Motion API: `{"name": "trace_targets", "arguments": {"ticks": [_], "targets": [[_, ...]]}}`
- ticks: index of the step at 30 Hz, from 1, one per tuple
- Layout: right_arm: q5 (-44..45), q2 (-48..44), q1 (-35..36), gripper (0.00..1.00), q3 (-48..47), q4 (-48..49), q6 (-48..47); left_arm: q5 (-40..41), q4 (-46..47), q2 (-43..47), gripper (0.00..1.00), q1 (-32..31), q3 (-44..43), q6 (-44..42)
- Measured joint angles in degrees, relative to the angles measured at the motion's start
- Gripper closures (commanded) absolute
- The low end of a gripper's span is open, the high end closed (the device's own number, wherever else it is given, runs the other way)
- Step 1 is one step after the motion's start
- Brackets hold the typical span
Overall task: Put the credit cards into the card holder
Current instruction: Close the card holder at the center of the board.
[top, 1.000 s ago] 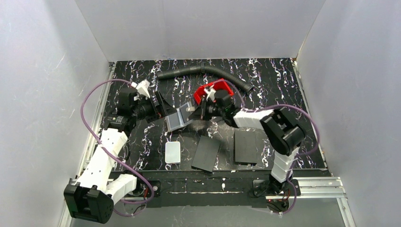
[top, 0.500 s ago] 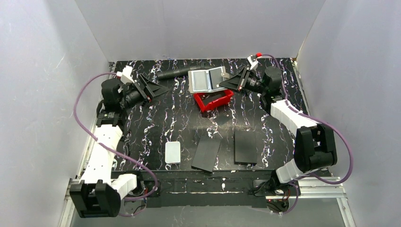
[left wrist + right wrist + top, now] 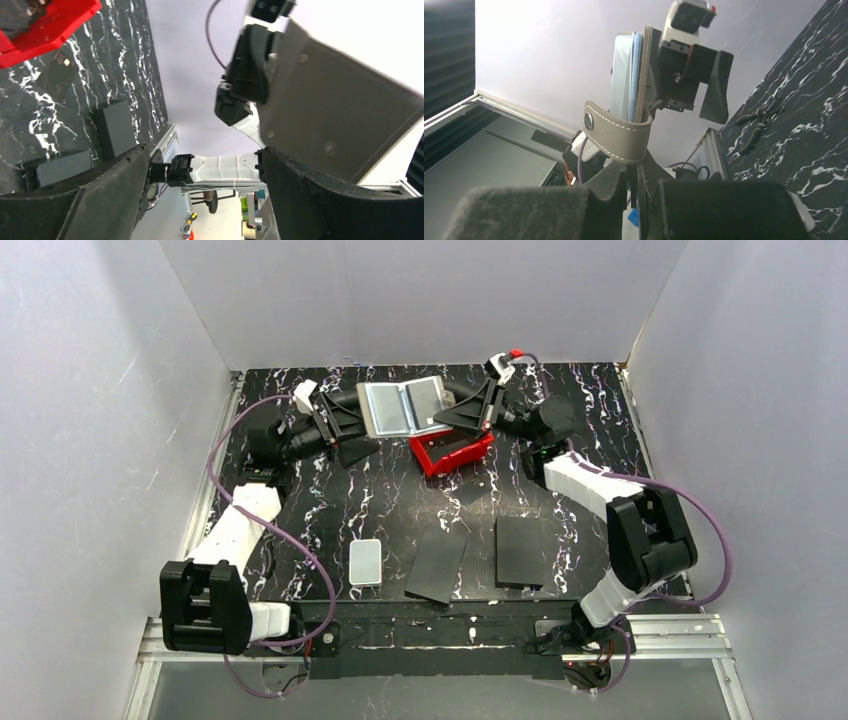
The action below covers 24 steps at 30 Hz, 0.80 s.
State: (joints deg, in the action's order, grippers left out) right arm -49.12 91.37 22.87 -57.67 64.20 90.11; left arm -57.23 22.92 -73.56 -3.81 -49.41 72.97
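Clamped thin in the right pincer (image 3: 446,420): the card holder (image 3: 404,408), lifted off the counter (image 3: 300,530) and spread open like a book, up behind the red tray (image 3: 452,454), shiny inner faces turned toward the overhead camera. Gripped at the cover edge nearest the red tray, close by the clasp strap (image 3: 615,132), which curls loose over the pressed-together fingertips in the right wrist view.

On the far side of the card holder from the red tray: the left pincer (image 3: 352,428), spread wide, holding nothing, just beside the free cover. From the left wrist, only the grey-brown outer face (image 3: 340,120) beyond the parted fingers (image 3: 100,195), apart from them.

As for the credit cards: a dark one with a small chip on the counter, just in front of the red tray. Thin pale-bluish layers between the covers in the right wrist view, but cannot tell whether cards or lining. Dark cards to be made out in and beside the red tray.

Judging by looks: light and small, with flat stiff covers but a soft hinge and a floppy strap, so likely to swing or fold shut when held by one edge alone. Probably slick on the glossy inside, better grip on the matte outer face. Best taken at the outer edge of the free cover, farthest from the red tray, pinching across its thickness and clear of the hinge and pockets. For cards, probably thin, stiff and slippery: by the short edge, not the flat.
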Motion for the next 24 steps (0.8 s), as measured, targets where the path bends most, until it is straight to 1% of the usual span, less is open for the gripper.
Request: {"name": "trace_targets", "arguments": {"ticks": [4,8,18,22,24], "targets": [[1.29,2.84,3.43,0.99,0.00,0.83,0.48,-1.18,4.66,0.57,0.18,-0.68,0.00,1.99],[2.51,4.72,4.94,0.99,0.00,1.40,0.31,-2.12,8.26,1.14,0.18,-0.90,0.31,3.76],[4.17,6.47,8.31,0.99,0.02,-0.83,-4.04,-2.21,12.83,2.49,0.15,-1.07,4.37,6.16],[4.90,7.78,10.67,0.99,0.02,-0.96,-4.85,-1.73,13.51,2.49,0.19,-1.66,6.10,6.75],[5.35,8.85,11.65,0.99,0.02,-0.85,-4.85,-1.40,14.58,2.49,0.23,-1.95,6.62,6.95]]}}
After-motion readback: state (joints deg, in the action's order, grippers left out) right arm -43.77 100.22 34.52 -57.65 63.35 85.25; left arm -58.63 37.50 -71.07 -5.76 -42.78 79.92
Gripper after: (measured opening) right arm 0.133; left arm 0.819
